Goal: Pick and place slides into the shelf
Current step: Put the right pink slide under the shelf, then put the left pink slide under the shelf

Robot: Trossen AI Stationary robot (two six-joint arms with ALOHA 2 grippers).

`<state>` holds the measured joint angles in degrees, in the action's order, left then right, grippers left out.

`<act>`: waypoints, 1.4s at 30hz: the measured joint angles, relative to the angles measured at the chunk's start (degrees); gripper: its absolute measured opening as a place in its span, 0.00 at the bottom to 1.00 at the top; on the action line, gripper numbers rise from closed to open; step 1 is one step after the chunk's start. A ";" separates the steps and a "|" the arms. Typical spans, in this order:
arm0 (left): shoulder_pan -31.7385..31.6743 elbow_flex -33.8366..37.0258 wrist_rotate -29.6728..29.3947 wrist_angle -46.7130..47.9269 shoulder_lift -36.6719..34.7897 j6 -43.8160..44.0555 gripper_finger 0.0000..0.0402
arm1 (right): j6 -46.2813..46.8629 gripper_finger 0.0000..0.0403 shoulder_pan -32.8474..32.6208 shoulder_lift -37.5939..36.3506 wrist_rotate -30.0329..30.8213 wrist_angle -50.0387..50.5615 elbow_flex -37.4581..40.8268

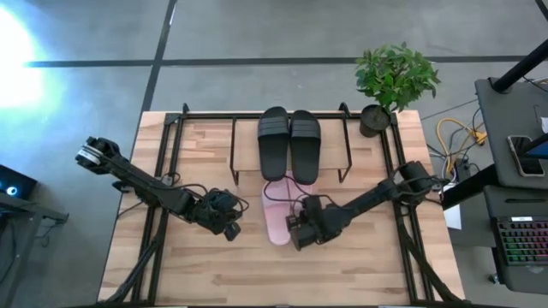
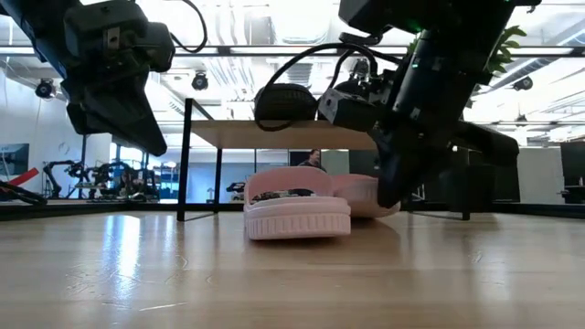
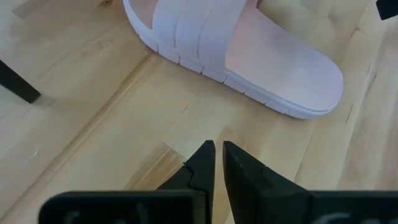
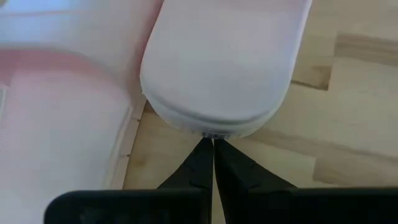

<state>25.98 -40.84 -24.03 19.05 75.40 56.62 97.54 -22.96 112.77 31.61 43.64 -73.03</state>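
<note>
Centrally, the shelf (image 1: 248, 128) is seen on the table (image 1: 360, 265), with the black slides (image 1: 289, 141) laid side by side on its wood top. The pale pink slides (image 1: 278, 218) are placed at the shelf's front edge, one partly under it. The right gripper (image 4: 212, 146) is held at a pink slide's end, fingers pressed together. The left gripper (image 3: 217, 149), jaws nearly closed on nothing, is positioned beside the pink pair.

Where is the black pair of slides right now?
In the high view the black pair lies side by side on top of the shelf at the table's far middle, the potted plant to its right and the pink slides just below.
</note>
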 joint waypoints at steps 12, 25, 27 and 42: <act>0.50 -0.17 1.73 -0.59 0.00 0.20 0.04 | -13.05 0.02 -1.98 -0.19 -12.62 -0.68 -3.90; 6.38 -0.27 0.61 -12.88 1.61 4.50 0.04 | -6.46 0.02 -8.19 -0.19 -7.62 2.50 -10.97; 8.05 -1.23 -1.28 -15.09 3.93 4.48 0.04 | -2.32 0.02 -8.75 -0.19 -5.91 5.91 -11.41; 8.95 -23.56 -2.52 -20.11 29.17 2.82 0.04 | 2.53 0.02 -12.51 -4.51 -5.04 12.11 -9.94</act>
<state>34.93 -64.40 -26.56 -1.06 104.57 59.44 100.07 -35.47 108.25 26.57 55.75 -82.98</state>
